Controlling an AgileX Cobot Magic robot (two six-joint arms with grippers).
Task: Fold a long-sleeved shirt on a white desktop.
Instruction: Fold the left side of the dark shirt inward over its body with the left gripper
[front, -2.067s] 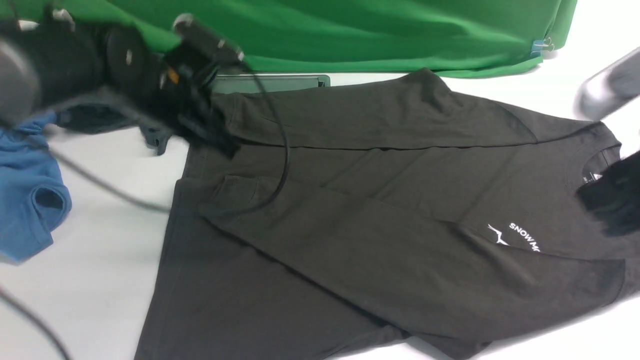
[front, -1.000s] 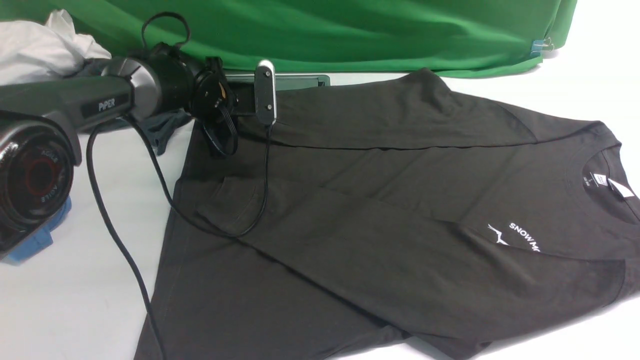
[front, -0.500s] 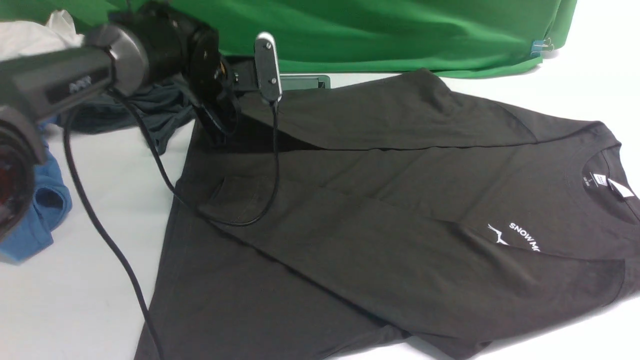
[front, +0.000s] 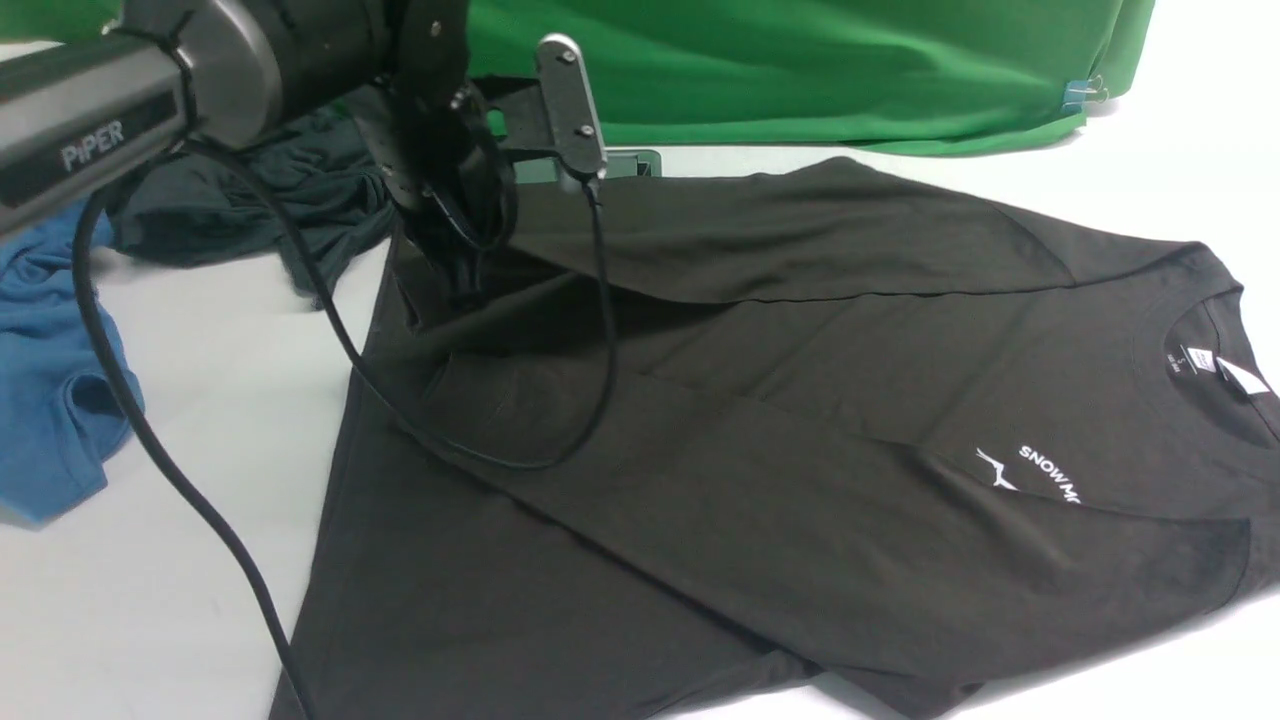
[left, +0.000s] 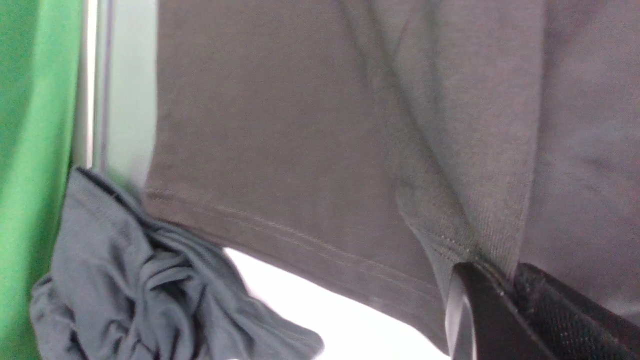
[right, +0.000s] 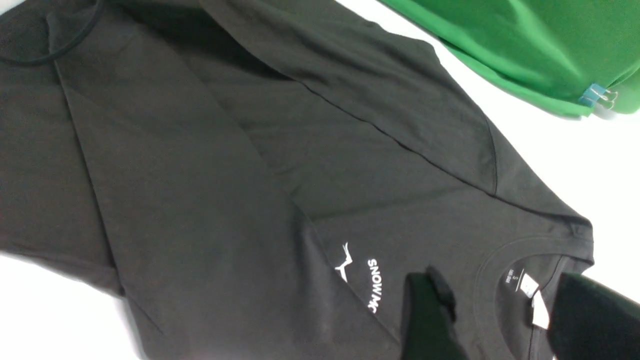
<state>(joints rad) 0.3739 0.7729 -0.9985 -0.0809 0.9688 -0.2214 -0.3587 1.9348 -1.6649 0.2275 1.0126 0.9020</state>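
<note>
Long-sleeved shirt (front: 760, 420) is matte dark knit, sleeves folded diagonally.

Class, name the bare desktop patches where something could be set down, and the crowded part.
Free: white desktop between blue garment and long-sleeved shirt, crossed by a cable; far right corner beside the green backdrop. Crowded: far left, around the left claw and grey-teal garment.

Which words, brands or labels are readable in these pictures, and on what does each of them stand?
"PiPER": white letters on the left arm.
"SNOW MO": white print beside a mountain outline on the chest of the long-sleeved shirt; the rest of the wording is hidden.
White neck label inside the collar: it bears dark print, but too small to read.
</note>
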